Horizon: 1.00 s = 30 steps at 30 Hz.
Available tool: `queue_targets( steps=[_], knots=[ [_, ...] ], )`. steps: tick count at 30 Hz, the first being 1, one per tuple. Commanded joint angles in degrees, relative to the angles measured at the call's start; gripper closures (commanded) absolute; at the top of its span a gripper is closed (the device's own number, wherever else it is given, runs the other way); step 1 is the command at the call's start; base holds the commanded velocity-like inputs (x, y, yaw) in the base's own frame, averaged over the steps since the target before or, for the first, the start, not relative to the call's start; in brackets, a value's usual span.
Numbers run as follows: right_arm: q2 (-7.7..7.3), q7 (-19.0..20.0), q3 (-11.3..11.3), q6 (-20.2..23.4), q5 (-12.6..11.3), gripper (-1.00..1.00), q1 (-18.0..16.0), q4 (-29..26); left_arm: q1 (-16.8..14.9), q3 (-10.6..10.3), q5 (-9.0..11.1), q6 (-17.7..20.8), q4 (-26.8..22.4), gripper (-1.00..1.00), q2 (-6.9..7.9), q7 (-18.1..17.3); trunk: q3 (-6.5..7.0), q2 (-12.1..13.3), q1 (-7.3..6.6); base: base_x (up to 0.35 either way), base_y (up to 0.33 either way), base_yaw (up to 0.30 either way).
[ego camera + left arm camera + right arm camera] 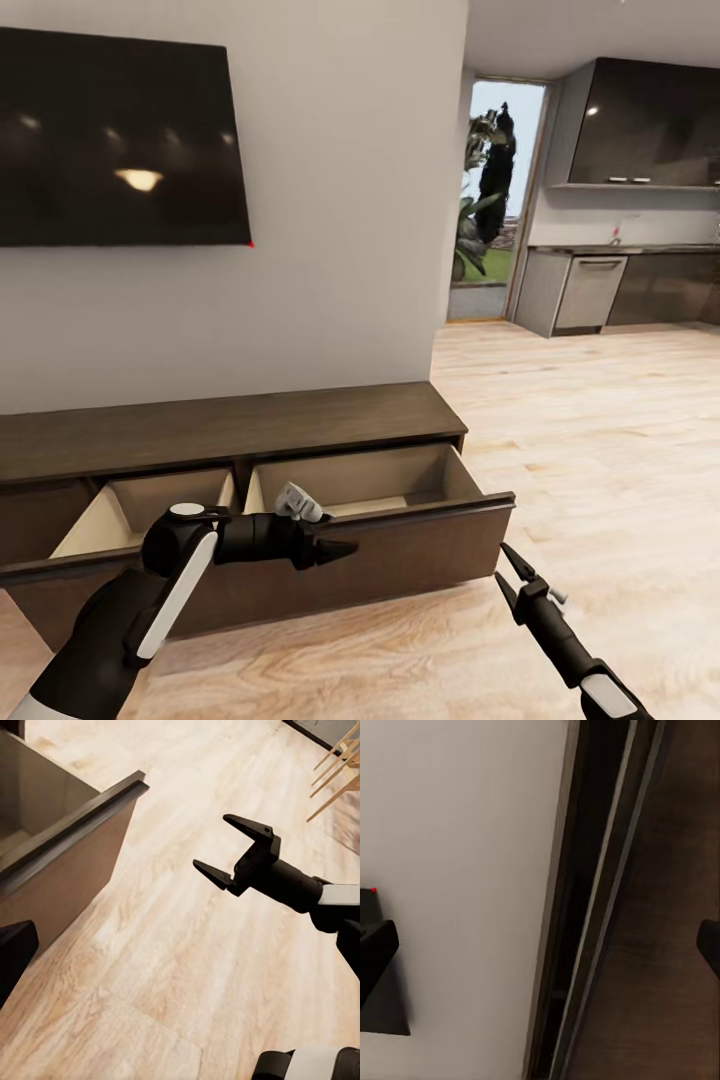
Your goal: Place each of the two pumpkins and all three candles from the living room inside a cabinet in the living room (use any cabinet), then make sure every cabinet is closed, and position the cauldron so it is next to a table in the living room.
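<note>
1. Below the wall-mounted television (120, 135), the head view shows the cabinet (230, 425) as a long, low, dark wood unit whose long axis runs along the wall. Two of its drawers stand pulled out toward the robot: the right drawer (400, 500) and, left of it, the left drawer (140, 510), both pale inside. The small grey-white shape seen at the right drawer's near-left corner is part of my left arm's wrist. The left gripper (335, 550) hangs just in front of that drawer's front panel, its finger state not readable here. The right gripper (510, 570) sits beyond the drawer's right end, over the wood floor (600, 450), fingers spread and holding nothing.

2. From the left wrist view, the drawer's corner (112, 799) juts over the floor, and the right gripper (229, 844) hovers well apart from it, fingers splayed, empty.

3. From the right wrist view, the cabinet's dark top (660, 945) meets the pale wall (465, 870); the dark fingertips (375, 945) sit far apart at the edges.

4. Judged from this, the drawers are stiff, fairly heavy panels without handles; a flat push on the front face, square to the cabinet's length, should slide each shut.
</note>
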Motion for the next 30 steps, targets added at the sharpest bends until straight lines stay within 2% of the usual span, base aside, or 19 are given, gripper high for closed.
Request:
queue_targets(
  steps=[1,4,11,30],
  knots=[
    [-0.02,0.1,0.1,0.4,-0.5,-1.0,0.0,0.1,0.0,0.0,0.1,0.2,0.0,-1.0,0.02,0.0,0.17,0.0,-0.04,0.0,0.0,0.0],
    [0.02,0.1,0.0,0.2,-0.5,-1.0,0.1,0.1,0.0,0.0,0.2,0.2,0.0,-1.0,0.04,0.0,0.84,0.0,-0.11,0.0,0.0,0.0],
    [0.14,0.0,0.0,0.1,-0.6,-1.0,0.4,0.2,0.0,-0.1,0.1,0.2,0.0,-1.0,-0.01,0.0,2.13,2.8,-1.61,0.0,0.0,-0.041],
    [-0.02,0.1,-0.2,0.0,-0.7,-1.0,1.1,0.3,0.0,-0.1,0.2,0.1,0.0,-1.0,-0.02,0.7,6.0,10.4,-5.79,0.0,0.0,-0.255]
  ],
)
